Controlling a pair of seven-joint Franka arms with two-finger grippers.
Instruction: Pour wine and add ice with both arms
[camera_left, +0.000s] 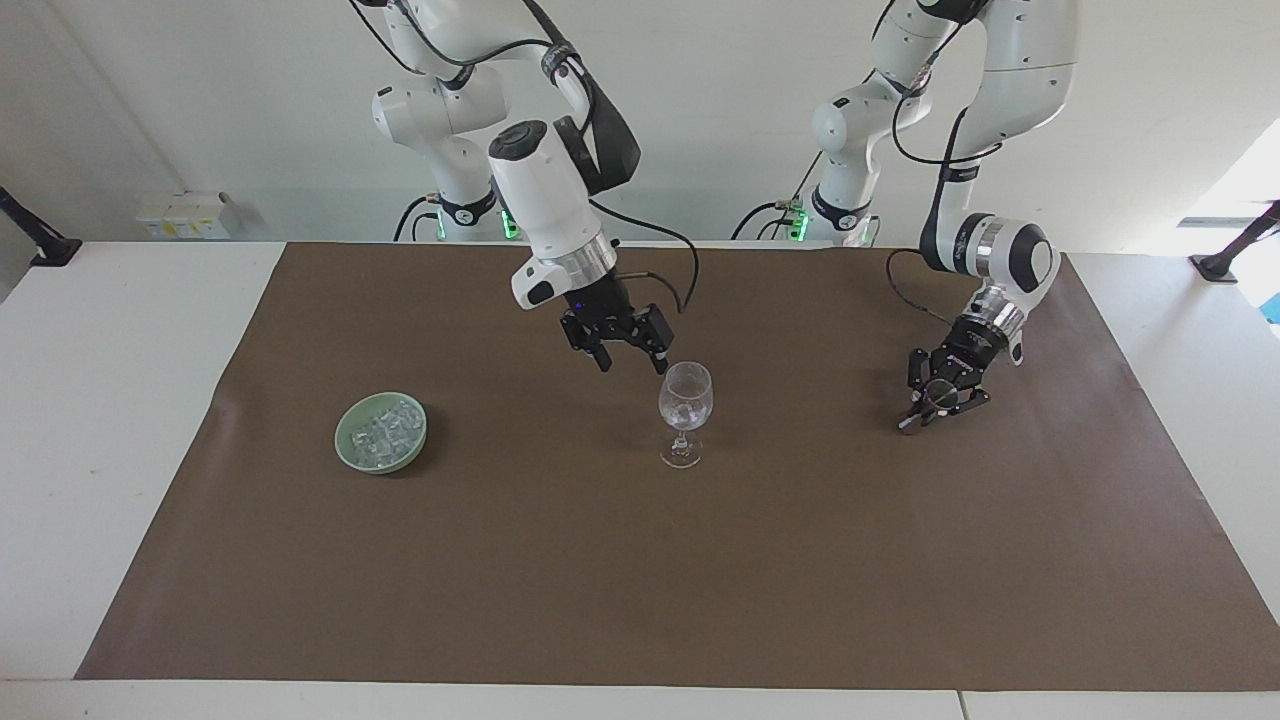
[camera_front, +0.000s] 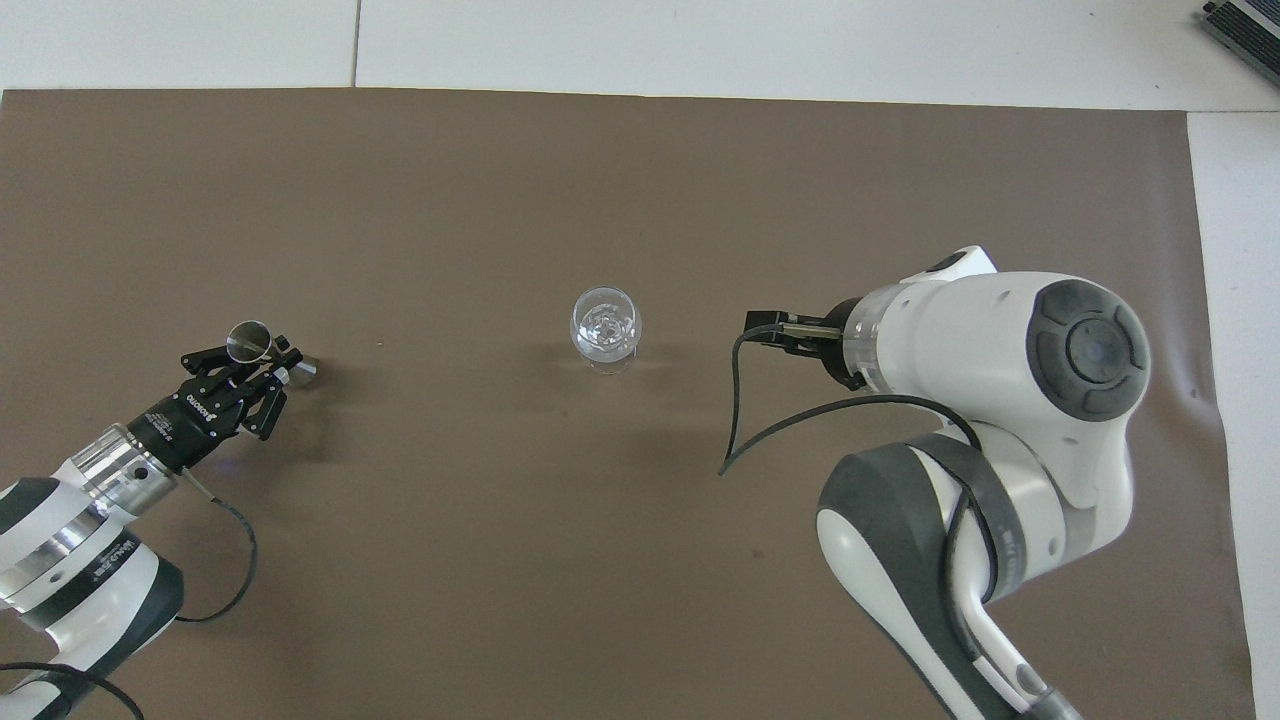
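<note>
One camera sits high across the desk (camera_left: 60, 400), facing the robots. The other looks steeply down from above them. Both share the brown mat (camera_left: 640, 580) and wine glass (camera_front: 605, 330).

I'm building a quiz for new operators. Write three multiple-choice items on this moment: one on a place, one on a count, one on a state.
1. The green bowl of ice sits:
A) toward the left arm's end of the table
B) toward the right arm's end of the table
C) off the mat, on the white tabletop

2. Wine glasses standing on the brown mat:
A) three
B) one
C) two

3. The left pincer is:
A) open over the bowl
B) shut on the glass's stem
C) shut on a metal jigger

Key:
1 B, since the bowl lies on the mat on the side where the right arm's base stands.
2 B, since a single glass stands mid-mat.
3 C, since the overhead view shows the jigger's cup clamped at the pincer's tips.
</note>
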